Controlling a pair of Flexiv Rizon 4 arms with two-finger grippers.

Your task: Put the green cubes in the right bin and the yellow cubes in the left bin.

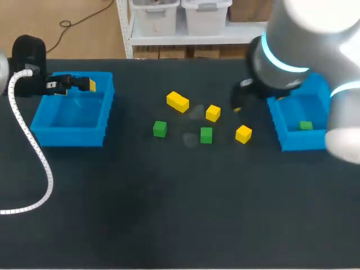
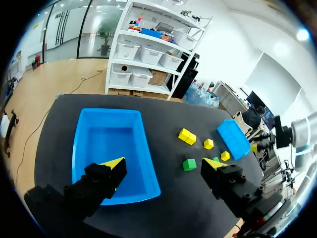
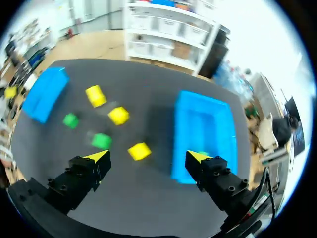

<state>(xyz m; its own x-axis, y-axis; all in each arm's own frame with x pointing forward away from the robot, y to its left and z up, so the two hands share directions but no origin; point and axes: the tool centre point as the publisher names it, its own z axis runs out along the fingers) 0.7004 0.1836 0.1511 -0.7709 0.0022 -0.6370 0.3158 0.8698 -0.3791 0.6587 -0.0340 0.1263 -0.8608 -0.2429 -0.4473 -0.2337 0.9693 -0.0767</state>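
Four yellow cubes and two green cubes lie loose on the black table between the bins. A third green cube rests inside the right blue bin. My left gripper hangs open above the left blue bin, near its far rim, with nothing between its fingers. My right gripper is open and holds nothing. It hovers beside the right bin, with a yellow cube below it.
The table is a black mat. My left arm's white cable loops over its left side. My right arm's bulky body covers the far right corner.
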